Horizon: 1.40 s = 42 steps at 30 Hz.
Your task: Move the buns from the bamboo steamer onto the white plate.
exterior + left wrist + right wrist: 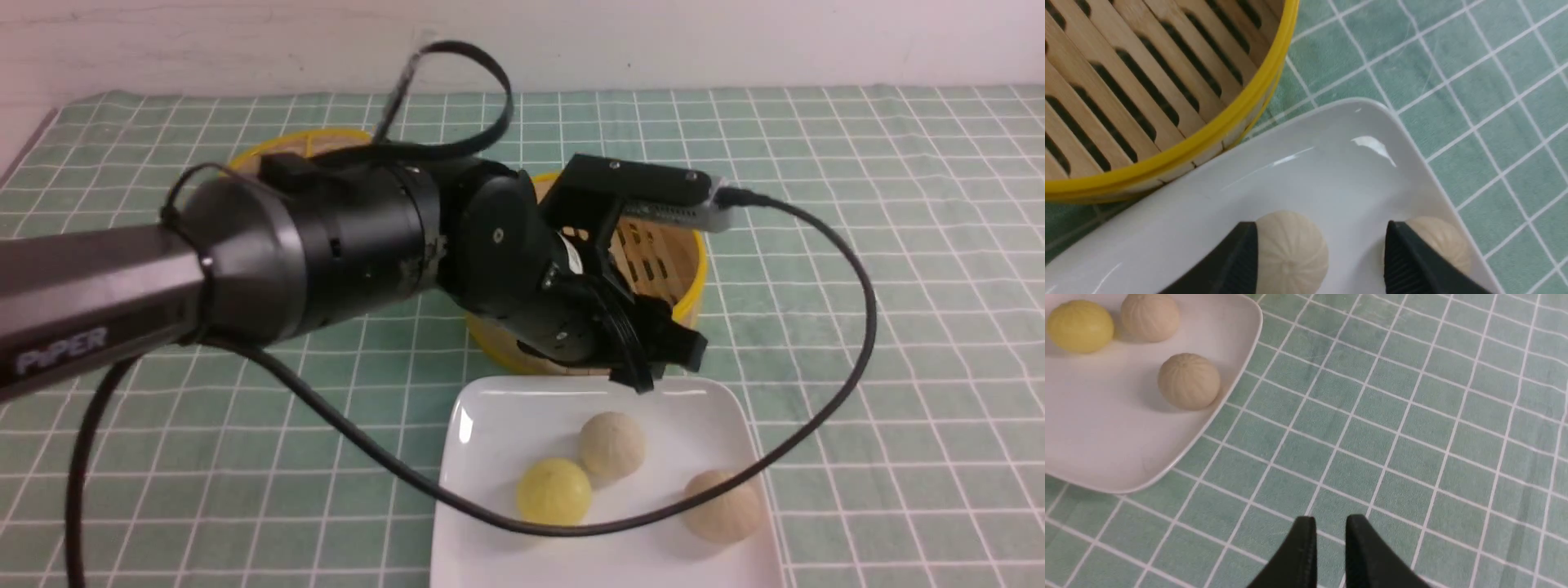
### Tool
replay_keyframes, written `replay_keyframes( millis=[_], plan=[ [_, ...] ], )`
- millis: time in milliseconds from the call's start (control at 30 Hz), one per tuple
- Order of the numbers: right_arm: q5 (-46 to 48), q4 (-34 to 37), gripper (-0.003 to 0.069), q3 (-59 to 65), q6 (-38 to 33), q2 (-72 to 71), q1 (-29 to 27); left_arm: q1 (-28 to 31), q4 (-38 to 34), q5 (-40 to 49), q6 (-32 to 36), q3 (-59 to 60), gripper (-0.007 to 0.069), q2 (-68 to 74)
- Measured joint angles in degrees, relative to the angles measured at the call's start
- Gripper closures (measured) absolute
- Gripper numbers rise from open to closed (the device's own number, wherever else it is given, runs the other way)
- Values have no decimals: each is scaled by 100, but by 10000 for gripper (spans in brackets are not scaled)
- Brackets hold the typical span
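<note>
Hanging over white plate, left tool spread wide and empty; apparently finished, with three buns plated and bamboo steamer bare.

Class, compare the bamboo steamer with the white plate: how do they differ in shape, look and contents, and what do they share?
The bamboo steamer is round; the white plate is square with rounded corners. The steamer is yellow-rimmed slatted wood; the plate is glossy white. No bun shows in the steamer; the plate holds three buns. Both rest on the green checked cloth.
</note>
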Motion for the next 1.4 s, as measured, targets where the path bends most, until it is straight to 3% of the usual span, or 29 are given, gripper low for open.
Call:
replay_keyframes(
  millis=[100,167,367,467,800,900,1067,1167,1400],
  plan=[
    [-159,232,668,-184,58,-15,0,0,6,0,0,0,193,-250],
    [-427,296,672,-131,62,-17,0,-4,6,0,0,0,193,-279],
    [-2848,374,673,824,69,-12,0,-4,6,11,0,0,193,-318],
    [-3465,338,673,1117,76,-12,0,-4,6,23,0,0,193,-318],
    [-3664,315,673,1235,76,-12,0,-4,18,47,0,0,238,-318],
    [-3664,315,671,1235,80,-12,0,-4,22,47,0,0,315,-318],
    [-3664,315,668,1235,80,-12,0,-4,22,47,0,0,571,-318],
    [-3664,315,669,1235,80,-12,0,-4,22,53,0,0,618,-318],
    [-3748,315,666,1544,80,-345,-59,-4,172,255,0,0,623,-318]
  ],
)
